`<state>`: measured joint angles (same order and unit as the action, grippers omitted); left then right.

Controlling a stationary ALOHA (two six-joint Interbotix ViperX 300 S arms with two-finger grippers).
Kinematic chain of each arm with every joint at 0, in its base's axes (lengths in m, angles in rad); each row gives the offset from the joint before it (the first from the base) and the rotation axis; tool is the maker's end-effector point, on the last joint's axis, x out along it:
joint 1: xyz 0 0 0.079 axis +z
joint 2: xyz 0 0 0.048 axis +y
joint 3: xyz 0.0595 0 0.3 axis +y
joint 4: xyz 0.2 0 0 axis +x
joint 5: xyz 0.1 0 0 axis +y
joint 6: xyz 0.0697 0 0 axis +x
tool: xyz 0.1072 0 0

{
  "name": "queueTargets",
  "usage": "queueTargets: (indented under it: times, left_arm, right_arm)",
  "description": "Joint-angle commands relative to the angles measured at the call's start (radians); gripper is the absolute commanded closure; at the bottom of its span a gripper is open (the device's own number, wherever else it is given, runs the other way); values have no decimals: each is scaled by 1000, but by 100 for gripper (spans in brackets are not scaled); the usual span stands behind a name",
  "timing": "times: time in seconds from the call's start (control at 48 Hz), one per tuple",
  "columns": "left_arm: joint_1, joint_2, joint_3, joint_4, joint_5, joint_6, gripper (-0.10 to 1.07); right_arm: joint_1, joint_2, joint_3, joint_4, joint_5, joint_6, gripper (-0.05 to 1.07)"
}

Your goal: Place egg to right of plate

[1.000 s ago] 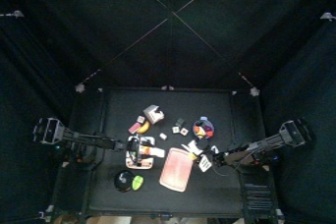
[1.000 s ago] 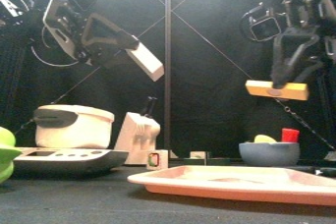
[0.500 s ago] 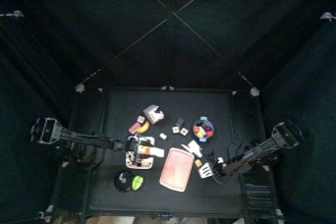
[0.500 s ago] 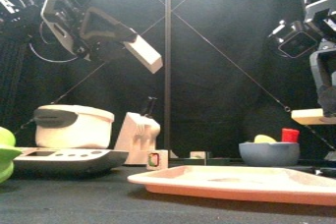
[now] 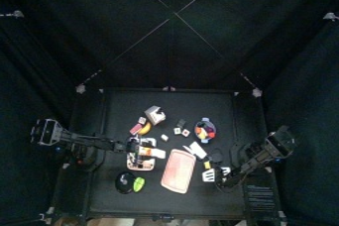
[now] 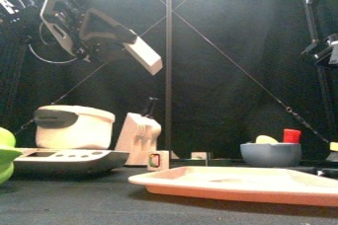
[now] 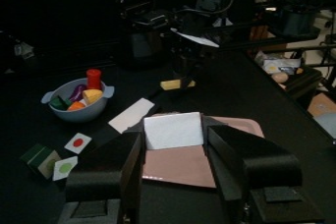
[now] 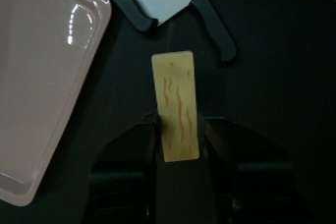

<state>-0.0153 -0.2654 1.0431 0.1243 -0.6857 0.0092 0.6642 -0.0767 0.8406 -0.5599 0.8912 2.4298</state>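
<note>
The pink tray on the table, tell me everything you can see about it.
The pink tray is a shallow rectangle with rounded corners and a low raised rim, smooth like plastic. It lies flat on the black table, near the front edge. The top view shows it lengthwise front to back. Nothing visibly rests inside it. The right gripper, just beside its right edge, holds a yellowish flat block above the table.

The top view looks down at a slant from high up, so the desk (image 5: 119, 106) is small in mid-picture. The front view sits at desk height at the front edge, looking level across, close to the pink tray (image 6: 238, 182). That tray (image 5: 177, 169) shows in all four views. The left wrist view looks along the desk over the tray (image 7: 184, 159); the right wrist view looks down, very near, at the tray's edge (image 8: 39, 81).
</note>
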Motion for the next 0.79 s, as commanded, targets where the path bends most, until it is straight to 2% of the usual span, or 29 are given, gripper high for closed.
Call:
queueTargets:
  times: [0.0, 0.125, 0.25, 0.771]
  left_arm:
    - [-3, -12, -9, -2, -6, 0, 47]
    - [-3, -12, -9, -2, -5, 0, 47]
    - [-3, -12, -9, -2, -6, 0, 47]
    - [-3, -12, -9, -2, -6, 0, 47]
  right_arm:
    - [-9, -11, -11, -5, 3, 3, 47]
    - [-17, -11, -8, -6, 3, -2, 35]
    - [-15, -11, -9, -11, 3, -9, 29]
    - [-20, -17, -15, -29, 0, -40, 29]
